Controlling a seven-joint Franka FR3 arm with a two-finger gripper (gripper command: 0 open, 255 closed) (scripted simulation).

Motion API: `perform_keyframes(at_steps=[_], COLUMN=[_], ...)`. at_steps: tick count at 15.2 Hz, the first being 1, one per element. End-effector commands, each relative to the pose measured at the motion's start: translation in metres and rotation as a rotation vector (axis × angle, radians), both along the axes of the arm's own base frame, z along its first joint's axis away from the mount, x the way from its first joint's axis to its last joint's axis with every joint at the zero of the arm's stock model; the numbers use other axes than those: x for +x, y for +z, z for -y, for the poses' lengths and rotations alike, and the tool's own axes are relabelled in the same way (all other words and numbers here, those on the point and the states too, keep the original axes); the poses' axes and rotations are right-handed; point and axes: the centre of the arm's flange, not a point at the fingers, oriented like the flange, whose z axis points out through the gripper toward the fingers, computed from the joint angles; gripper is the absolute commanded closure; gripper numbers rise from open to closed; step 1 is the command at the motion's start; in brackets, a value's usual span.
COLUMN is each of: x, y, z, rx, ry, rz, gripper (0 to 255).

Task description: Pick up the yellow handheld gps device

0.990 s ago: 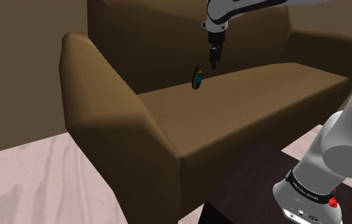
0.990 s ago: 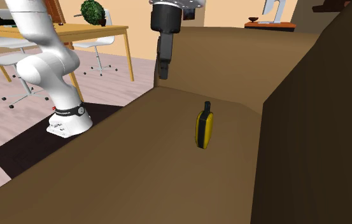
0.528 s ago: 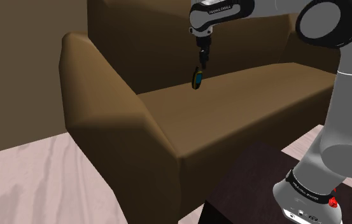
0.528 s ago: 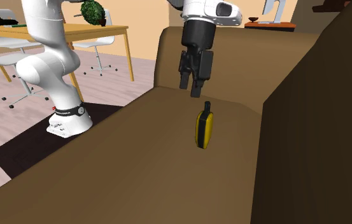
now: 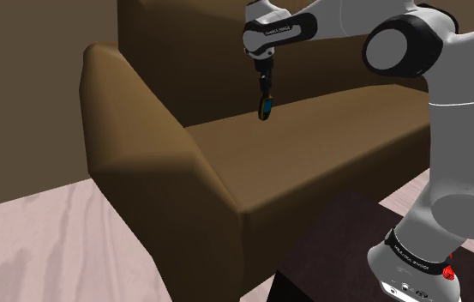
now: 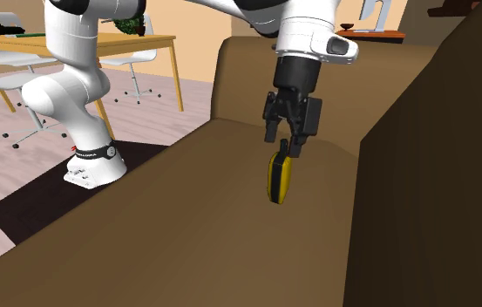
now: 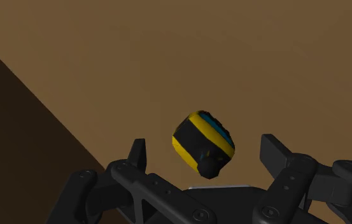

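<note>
Yellow-and-black handheld GPS point(image 7: 201, 141) is stood upright, rear edge of brown sofa seat point(image 5: 329, 141). Black two-finger gripper point(image 6: 285, 146) is spread around its top, ready for clamping.

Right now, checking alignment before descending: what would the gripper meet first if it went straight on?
Probably the yellow GPS device, directly ahead of the open gripper, antenna end nearest; the brown sofa seat lies beyond it.

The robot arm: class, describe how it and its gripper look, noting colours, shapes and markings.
The arm has rounded white links with grey joints. A dark band with small white lettering rings its base, beside a red button. The gripper is all black, with two blocky fingers.
</note>
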Motion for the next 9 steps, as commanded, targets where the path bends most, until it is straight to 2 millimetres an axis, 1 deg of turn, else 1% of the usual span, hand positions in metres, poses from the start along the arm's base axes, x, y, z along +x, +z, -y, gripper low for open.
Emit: perform_keyframes(at_steps=[1,3,4,5,9], x=[-0.0002,-0.0002,-0.0002,0.0003,0.0000], y=[-0.0104,-0.0187,-0.0187,-0.0183,-0.0184], z=[-0.0001,-0.0001,-0.0001,-0.0007,-0.0003], rx=[0.000,0.000,0.000,0.000,0.000], ry=[0.001,0.001,0.001,0.001,0.001], rz=[0.000,0.000,0.000,0.000,0.000], gripper=[0,0,0,255,255])
